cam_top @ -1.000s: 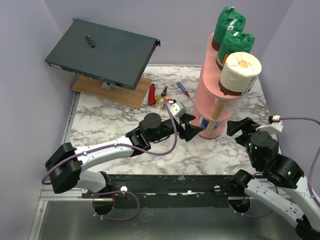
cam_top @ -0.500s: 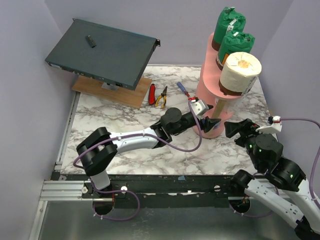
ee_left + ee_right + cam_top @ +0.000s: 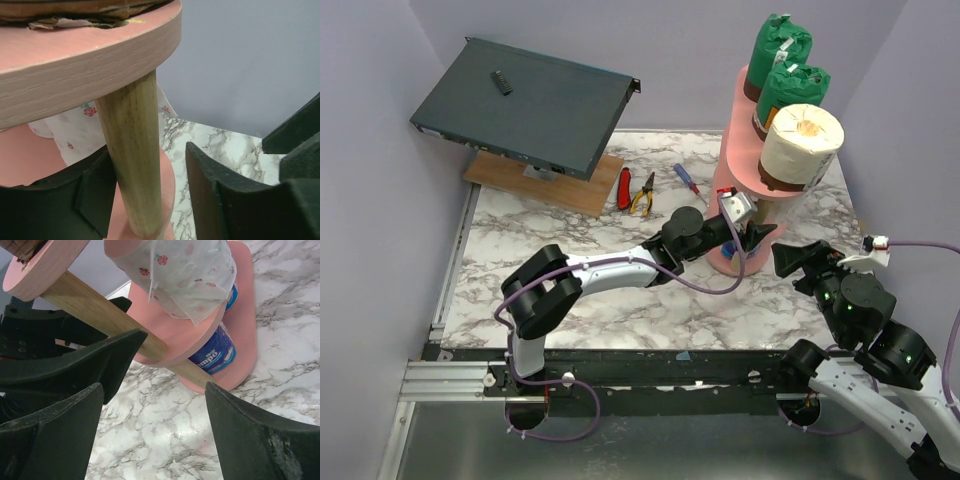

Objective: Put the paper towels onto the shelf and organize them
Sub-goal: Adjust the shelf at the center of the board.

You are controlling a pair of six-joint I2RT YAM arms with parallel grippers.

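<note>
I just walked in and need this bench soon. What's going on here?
The left pincer straddles a wooden post of the pink shelf, jaws apart. The right pincer hangs open beside the shelf. Two green rolls and a white roll sit on top; a flowered roll and a blue-and-white roll lie on lower tiers.

The pink three-tier shelf (image 3: 725, 215) is standing upright on wooden dowel posts. Two green-wrapped rolls (image 3: 780, 45) and a bare white roll (image 3: 802, 140) — all on end — are sitting on its top tier; a floral-print roll (image 3: 185, 275) is resting on the middle tier, a blue-and-white roll (image 3: 212, 352) lying below.
</note>
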